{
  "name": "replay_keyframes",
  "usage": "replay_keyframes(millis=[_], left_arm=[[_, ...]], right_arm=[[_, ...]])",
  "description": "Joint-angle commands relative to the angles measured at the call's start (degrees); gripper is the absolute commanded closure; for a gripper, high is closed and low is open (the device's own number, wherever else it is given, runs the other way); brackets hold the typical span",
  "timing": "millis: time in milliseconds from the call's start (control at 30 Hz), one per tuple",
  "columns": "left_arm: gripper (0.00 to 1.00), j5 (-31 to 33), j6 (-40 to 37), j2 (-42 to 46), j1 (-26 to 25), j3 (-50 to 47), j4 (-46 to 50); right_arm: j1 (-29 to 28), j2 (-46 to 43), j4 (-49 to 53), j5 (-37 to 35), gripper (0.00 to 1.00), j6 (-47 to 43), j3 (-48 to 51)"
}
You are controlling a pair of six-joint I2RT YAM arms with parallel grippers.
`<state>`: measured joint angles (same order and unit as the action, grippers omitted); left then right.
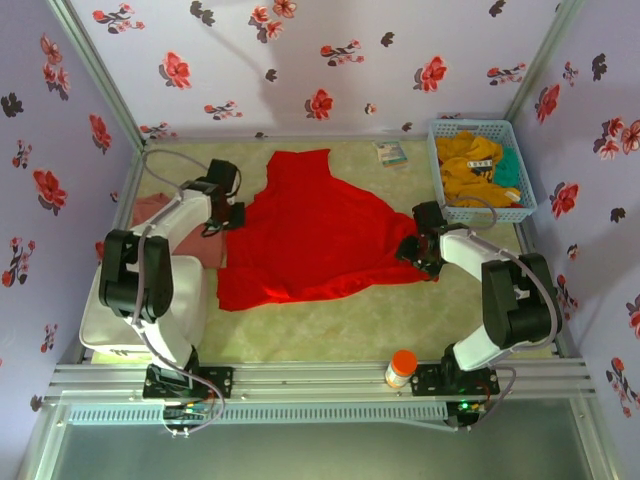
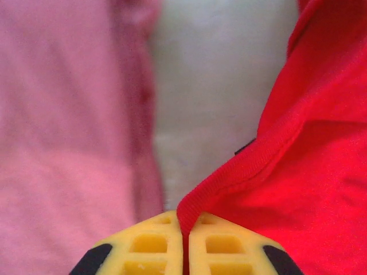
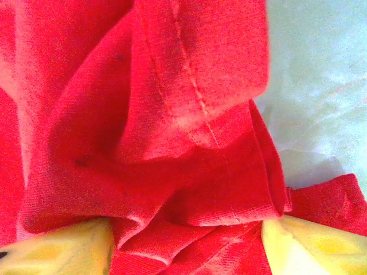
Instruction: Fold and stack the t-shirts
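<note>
The bright red t-shirt (image 1: 315, 235) lies spread across the middle of the table, its print hidden. My left gripper (image 1: 232, 215) is at its left edge; in the left wrist view the yellow fingers (image 2: 155, 243) are shut on a ribbed red hem (image 2: 241, 166). The salmon-pink t-shirt (image 1: 150, 208) lies folded under the left arm and lies on the left in the left wrist view (image 2: 63, 126). My right gripper (image 1: 415, 250) sits at the red shirt's right corner. Its yellow fingers (image 3: 57, 252) stand wide apart with bunched red cloth (image 3: 183, 172) between them.
A blue basket (image 1: 524, 190) with yellow and teal clothes stands at the back right. A small packet (image 1: 391, 152) lies near the back wall. An orange-capped bottle (image 1: 401, 367) stands on the front rail. A white bin (image 1: 120, 320) sits at the front left.
</note>
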<state>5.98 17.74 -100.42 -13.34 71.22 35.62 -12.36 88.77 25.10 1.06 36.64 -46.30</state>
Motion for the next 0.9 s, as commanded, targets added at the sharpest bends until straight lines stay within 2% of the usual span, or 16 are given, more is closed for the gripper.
replay_keyframes(millis=[0, 67, 100, 167, 300, 433, 600, 733, 867], left_arm=[[0.92, 2.02, 4.31, 0.32, 2.84, -2.22, 1.93], [0.90, 2.11, 4.98, 0.72, 3.07, -2.35, 2.80], [0.85, 2.04, 5.52, 1.41, 2.98, -2.84, 2.43], [0.69, 2.11, 6.24, 2.91, 2.93, -3.75, 1.74], [0.53, 1.45, 5.81, 5.23, 1.45, -3.42, 2.94], [0.49, 1.46, 4.93, 5.85, -2.11, -2.16, 3.85], [0.49, 0.17, 5.89, 6.27, -6.64, -3.94, 0.31], [0.49, -1.18, 7.06, 5.51, -10.26, -4.41, -0.96], [0.49, -1.80, 7.96, 5.65, -12.20, -6.10, -1.85]], right_arm=[[0.50, 1.34, 0.71, -1.24, 0.32, 0.81, -0.19], [0.56, 0.52, 1.09, -1.24, 0.32, 0.52, -0.28], [0.51, 0.02, 1.18, -1.30, 0.32, 0.37, -0.20], [0.55, -1.51, 1.54, -1.17, 0.32, -0.04, -0.28], [0.50, -5.40, 3.04, -0.43, 0.31, -1.50, -1.30], [0.51, -8.06, 5.39, -1.79, 0.29, -3.03, -3.68], [0.14, -8.05, 6.31, -3.20, 0.20, -5.36, -9.13], [1.20, -4.91, 10.81, -10.17, 0.21, -6.56, -15.46], [4.88, -0.39, 11.43, -9.81, 0.25, -6.38, -19.46]])
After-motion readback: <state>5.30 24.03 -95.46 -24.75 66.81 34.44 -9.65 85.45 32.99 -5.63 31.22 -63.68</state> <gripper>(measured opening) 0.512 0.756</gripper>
